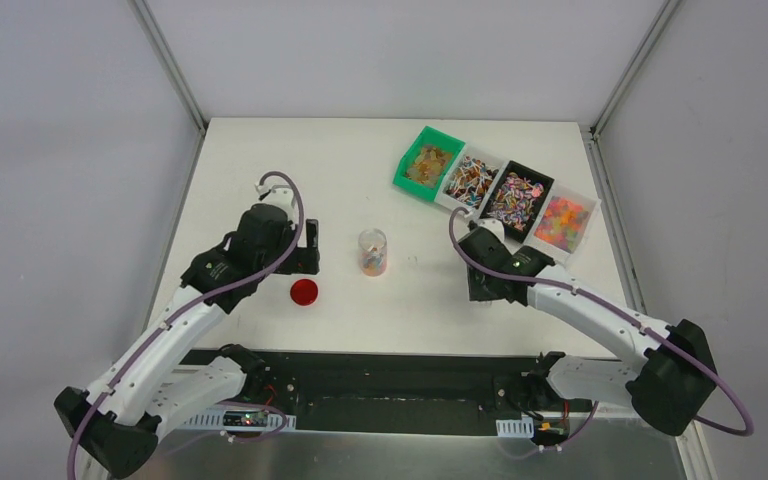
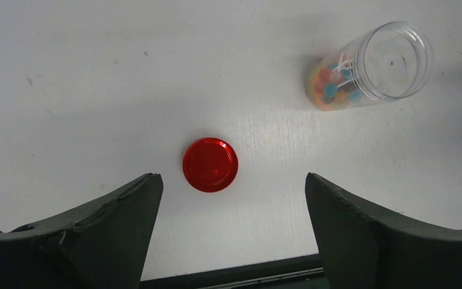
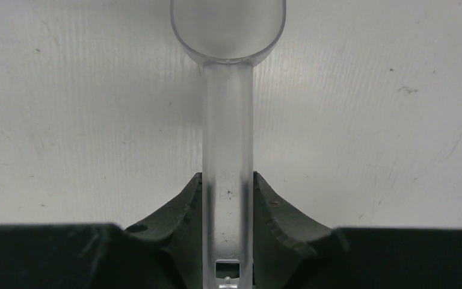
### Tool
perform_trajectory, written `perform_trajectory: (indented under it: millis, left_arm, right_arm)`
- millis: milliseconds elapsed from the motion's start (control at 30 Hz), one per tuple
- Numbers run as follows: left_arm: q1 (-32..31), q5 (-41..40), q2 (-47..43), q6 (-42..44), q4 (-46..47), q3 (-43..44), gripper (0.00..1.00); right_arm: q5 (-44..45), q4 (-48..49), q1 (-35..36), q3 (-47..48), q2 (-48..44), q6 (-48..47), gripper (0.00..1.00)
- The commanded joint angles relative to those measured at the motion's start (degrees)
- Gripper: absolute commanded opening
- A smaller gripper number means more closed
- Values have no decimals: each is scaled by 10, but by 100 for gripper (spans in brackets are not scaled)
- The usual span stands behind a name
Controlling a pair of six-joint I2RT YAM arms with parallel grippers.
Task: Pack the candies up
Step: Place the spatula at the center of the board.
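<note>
While the left gripper (image 2: 231, 180) hangs with its black fingers spread wide and holding nothing, a flat round red lid (image 2: 210, 164) lies on the white table (image 2: 96, 78) at frame centre, just beyond the gap between them. At the upper right of that wrist view, a clear plastic jar (image 2: 391, 54) stands open with a few multicolour candies (image 2: 332, 87) at its bottom. The right gripper (image 3: 228, 180) is clamped tight on the handle of a clear plastic scoop (image 3: 228, 108). More candies fill a row of four small bins (image 1: 407, 160) at the overhead view's upper right.

Arms extended; left gripper (image 2: 231, 177) spread, right gripper (image 3: 228, 180) clamping scoop (image 3: 228, 120).
</note>
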Motion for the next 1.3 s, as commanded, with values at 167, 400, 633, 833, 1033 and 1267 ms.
perform_trajectory:
  millis: [167, 400, 633, 833, 1033, 1267]
  left_arm:
    - [4, 6, 66, -161, -13, -55, 89]
    - [31, 6, 117, -181, 16, -89, 83]
    - [85, 34, 158, -177, 34, -105, 80]
    - [89, 31, 199, -181, 50, -104, 79]
    - [94, 40, 212, -175, 59, -108, 77]
    - [97, 51, 222, -171, 74, -118, 70]
  right_arm:
    - [-3, 123, -1, -105, -22, 41, 15]
    - [-18, 153, -2, -129, -33, 61, 24]
    - [-15, 159, -2, -144, -48, 77, 31]
    - [-22, 155, -2, -140, -43, 82, 40]
    - [-28, 128, -2, -108, -39, 81, 56]
    - [-43, 89, -2, -55, -110, 40, 77]
